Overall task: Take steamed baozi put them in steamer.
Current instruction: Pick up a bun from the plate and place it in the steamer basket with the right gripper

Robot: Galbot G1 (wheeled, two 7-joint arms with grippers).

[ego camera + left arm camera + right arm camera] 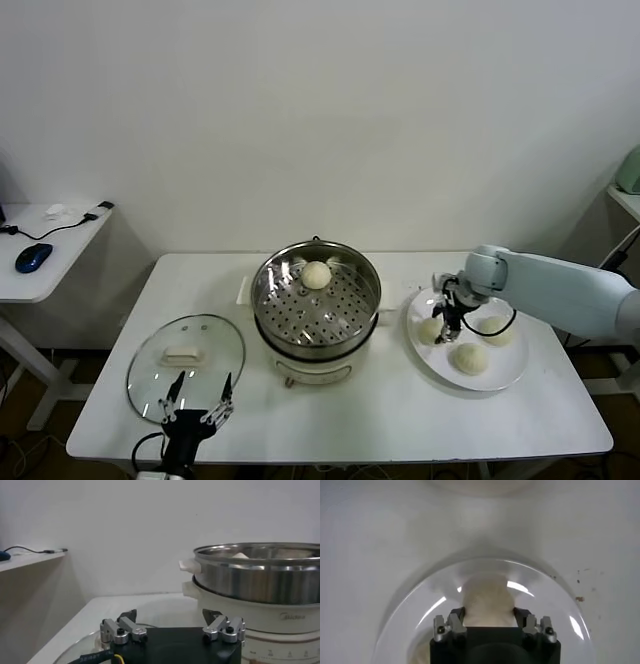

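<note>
**Operator:** My right gripper point(441, 326) is down on the white plate point(512, 375), at its left side nearest the steamer point(316, 315). In the right wrist view its fingers point(456, 616) sit against both flanks of one steamed baozi point(487, 602), so I read it as clamped on that bun.

**Observer:** Where are the other buns?

**Operator:** Two more lie on the plate, one at its right point(494, 329) and one toward the front point(468, 357), close together. A fourth point(316, 274) rests on the perforated tray inside the steamer, at the far side by the rim.

**Observer:** How much room is there to move?

**Operator:** The plate's left rim comes just beside the steamer's side handle, so that gap is tight. The plate's right rim stops short of the table point(380, 425) edge, with bare top in front of it too. The glass lid point(185, 366) lies flat at the front left, near that corner and apart from the steamer.

**Observer:** And the left arm?

**Operator:** The left gripper point(196, 404) is parked at the table's front edge over the lid's near rim, fingers spread wide, holding nothing.

**Observer:** Any writing?

**Operator:** In the left wrist view the cream base carries a faint logo point(293, 616), possibly "Midea", though I can't be sure. Small print lower down is unreadable.
</note>
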